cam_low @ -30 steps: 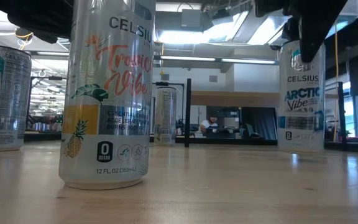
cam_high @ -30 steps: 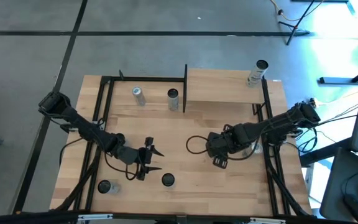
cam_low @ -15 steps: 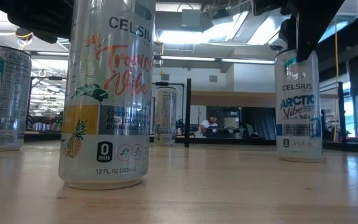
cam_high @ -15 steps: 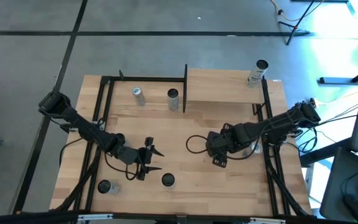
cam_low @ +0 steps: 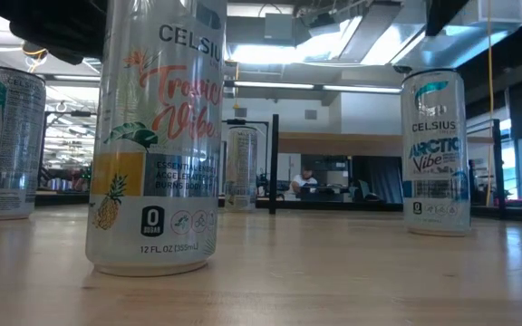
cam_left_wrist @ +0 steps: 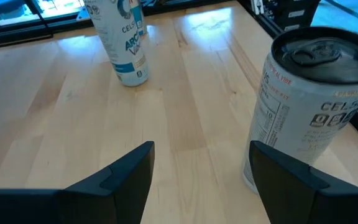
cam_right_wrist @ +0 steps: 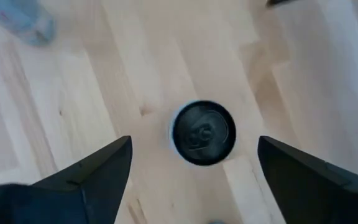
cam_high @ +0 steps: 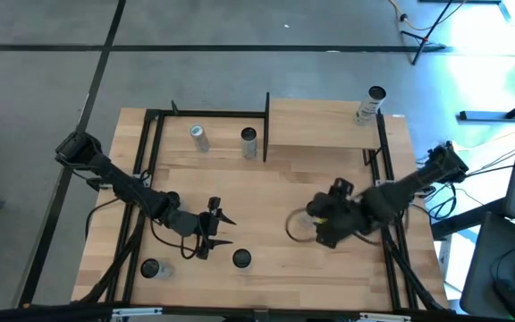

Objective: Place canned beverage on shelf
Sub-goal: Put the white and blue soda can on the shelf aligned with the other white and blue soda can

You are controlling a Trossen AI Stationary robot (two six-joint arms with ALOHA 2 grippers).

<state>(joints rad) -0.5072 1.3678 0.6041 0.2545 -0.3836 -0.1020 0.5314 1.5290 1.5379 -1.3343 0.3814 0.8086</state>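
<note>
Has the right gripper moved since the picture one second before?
Yes. In the high view the right gripper now hangs higher over the table, its fingers open above a silver can that stands free.

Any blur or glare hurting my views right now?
Right wrist view: motion-blurred, though the can top reads between the open right pincer. Low view: near Tropical Vibe can sharp, background ceiling lights bright. High view: glare at the upper right corner.

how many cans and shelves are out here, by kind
cans: 7
shelf: 1
total: 8
</note>
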